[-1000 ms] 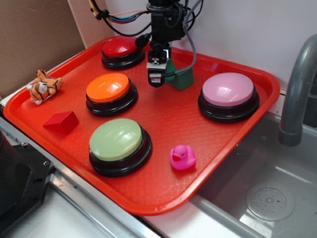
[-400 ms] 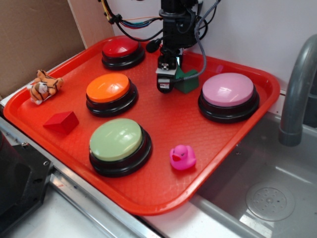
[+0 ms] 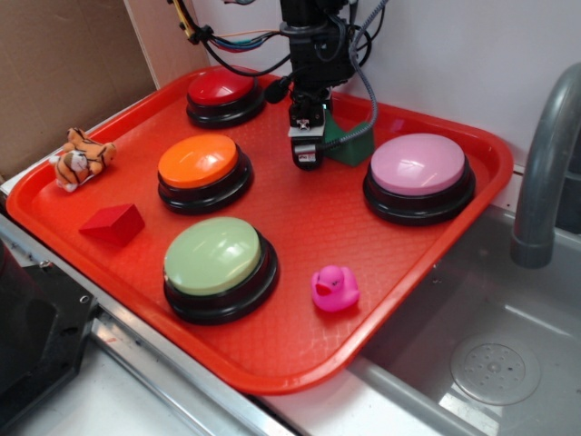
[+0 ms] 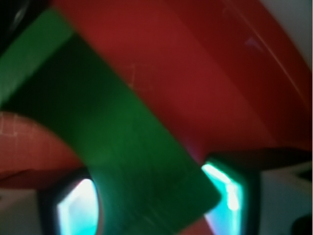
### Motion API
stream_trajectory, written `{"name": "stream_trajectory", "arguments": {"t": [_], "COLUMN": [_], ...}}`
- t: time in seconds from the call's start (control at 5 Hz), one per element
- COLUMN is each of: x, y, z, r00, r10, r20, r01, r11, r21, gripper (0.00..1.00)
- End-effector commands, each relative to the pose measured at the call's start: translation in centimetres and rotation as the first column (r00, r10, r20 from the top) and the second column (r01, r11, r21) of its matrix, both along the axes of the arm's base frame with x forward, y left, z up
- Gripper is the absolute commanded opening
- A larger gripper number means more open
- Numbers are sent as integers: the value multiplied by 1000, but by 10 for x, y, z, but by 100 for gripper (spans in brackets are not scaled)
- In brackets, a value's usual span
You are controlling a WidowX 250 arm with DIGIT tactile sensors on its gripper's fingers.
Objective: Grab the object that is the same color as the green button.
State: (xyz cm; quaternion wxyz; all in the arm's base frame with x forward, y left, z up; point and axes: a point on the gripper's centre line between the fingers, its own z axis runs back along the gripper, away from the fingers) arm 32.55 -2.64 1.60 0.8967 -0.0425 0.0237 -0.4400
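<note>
A red tray (image 3: 427, 263) sits on the counter (image 3: 118, 400) with a sink (image 3: 490, 363) and grey faucet (image 3: 545, 173) on the side nearest the pink button. Taking the green button (image 3: 216, 259) as the landmark, at the near edge of the tray: the orange button (image 3: 201, 168) lies just behind it, the red button (image 3: 223, 94) farther behind still, at the tray's back rim. The pink button (image 3: 419, 173) is behind and well off to the sink side. A pink rubber duck (image 3: 334, 289) stands near the green button on that same sink side, and a red wedge block (image 3: 113, 222) lies near it on the opposite side, with a small tiger toy (image 3: 82, 156) beyond the wedge by the tray's edge.

The dark green block (image 3: 349, 143) rests on the tray far behind the green button, between the red and pink buttons, close to the pink one. The claw (image 3: 307, 154) hangs from the arm directly at this block, its tip low over the tray and against the block's side facing the orange button.

The wrist view is blurred but filled by the green block (image 4: 122, 142), which runs diagonally right under the camera over red tray surface (image 4: 205, 88). The claw is spread, with its fingers apart on either side of the block.
</note>
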Motion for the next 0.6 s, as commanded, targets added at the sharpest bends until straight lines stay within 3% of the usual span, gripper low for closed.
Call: {"name": "stream_trajectory", "arguments": {"t": [0.0, 0.2, 0.4], "x": [-17, -23, -19], "y": [-12, -14, -9], "z": [10, 15, 15], "r00": [978, 936, 893], "r10": [198, 344, 434], "r20": [70, 76, 123], "r01": [-195, -337, -422], "r11": [980, 937, 900], "r21": [-39, -92, -112], "gripper": [0, 0, 0]}}
